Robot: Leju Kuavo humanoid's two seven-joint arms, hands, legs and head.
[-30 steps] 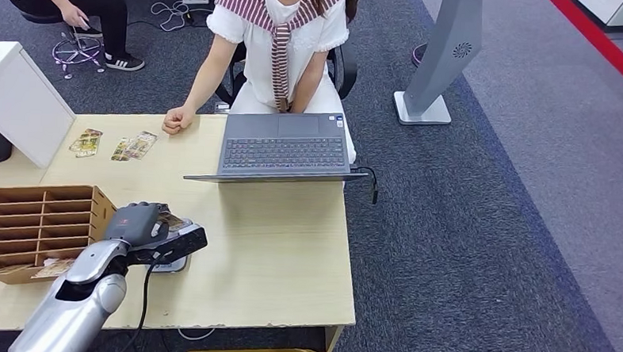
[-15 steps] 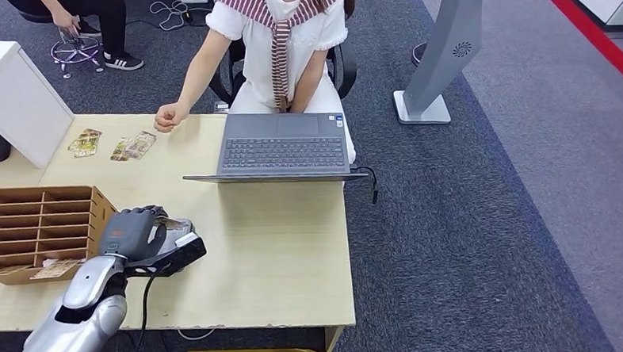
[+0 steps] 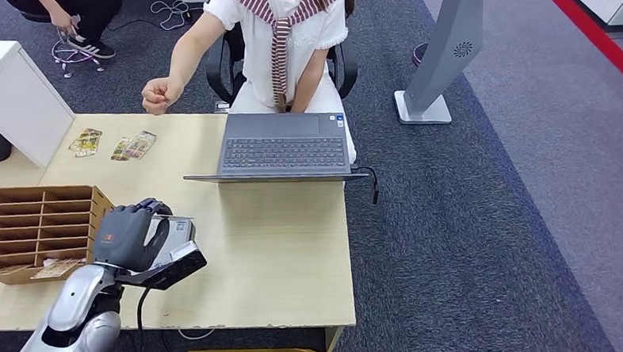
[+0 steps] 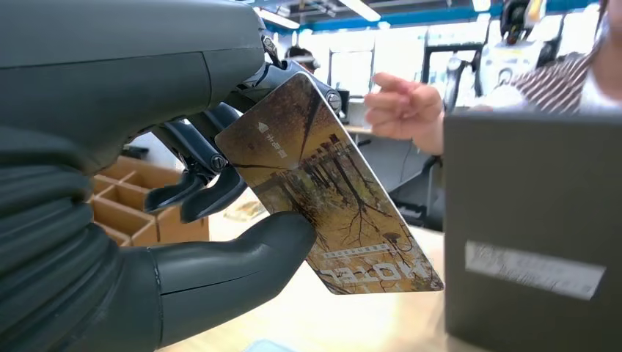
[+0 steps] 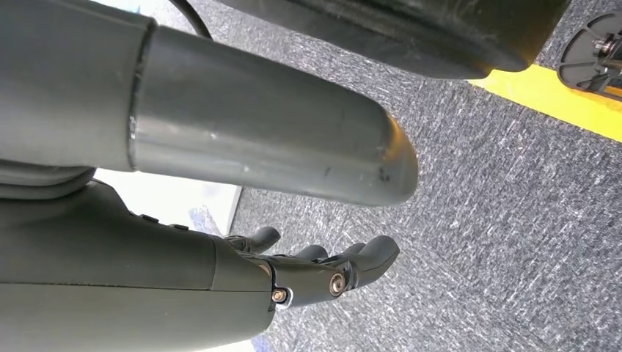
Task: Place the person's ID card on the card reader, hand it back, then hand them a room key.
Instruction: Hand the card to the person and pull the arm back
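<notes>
While the left hand (image 3: 123,235) pinches the card (image 4: 334,198) between thumb and fingers (image 4: 202,187) above the card reader (image 3: 175,232), carry it level toward the person's hand (image 3: 159,95) at twelve o'clock; the right hand (image 5: 323,271) hangs slack, holding nothing.

A pale wooden desk (image 3: 289,246) stands on grey carpet (image 3: 488,231) edged with a red stripe (image 3: 608,42).

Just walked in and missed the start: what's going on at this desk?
The robot's left hand pinches a card printed with trees and "HOTEL", lifted above the desk beside the wooden organizer. The seated person has raised a hand over the far edge. The right hand hangs open above the floor.
</notes>
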